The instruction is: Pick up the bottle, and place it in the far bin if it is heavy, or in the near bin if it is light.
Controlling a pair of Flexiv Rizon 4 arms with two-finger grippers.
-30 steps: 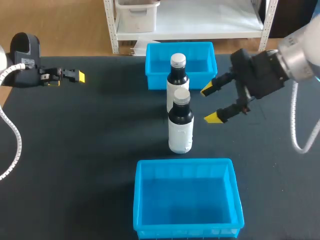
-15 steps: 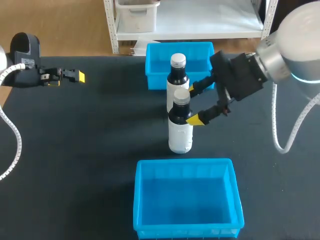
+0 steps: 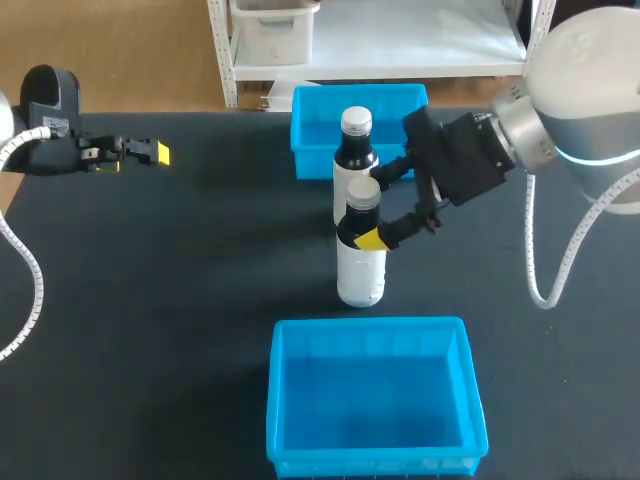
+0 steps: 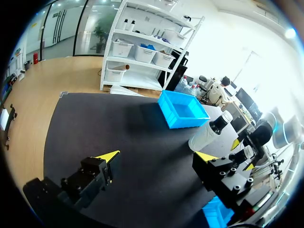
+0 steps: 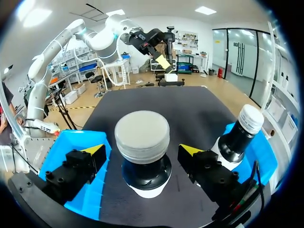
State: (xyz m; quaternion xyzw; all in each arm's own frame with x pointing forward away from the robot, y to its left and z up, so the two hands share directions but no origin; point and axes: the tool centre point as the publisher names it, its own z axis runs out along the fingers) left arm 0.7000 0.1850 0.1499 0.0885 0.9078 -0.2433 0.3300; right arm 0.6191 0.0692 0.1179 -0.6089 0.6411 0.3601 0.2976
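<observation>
- Now the right gripper (image 3: pixel 372 210), jaws spread, straddles the upright bottle (image 3: pixel 361 268) just under its cap (image 3: pixel 363 189), touching neither side.
- Smooth and rigid, it looks slippery, its weight unknowable until lifted; the shoulder below the cap suits pinching.
- Left gripper (image 4: pixel 158 156) sits spread, well apart.

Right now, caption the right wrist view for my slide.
Open right gripper straddling one bottle at its neck, a second bottle beside it.
</observation>
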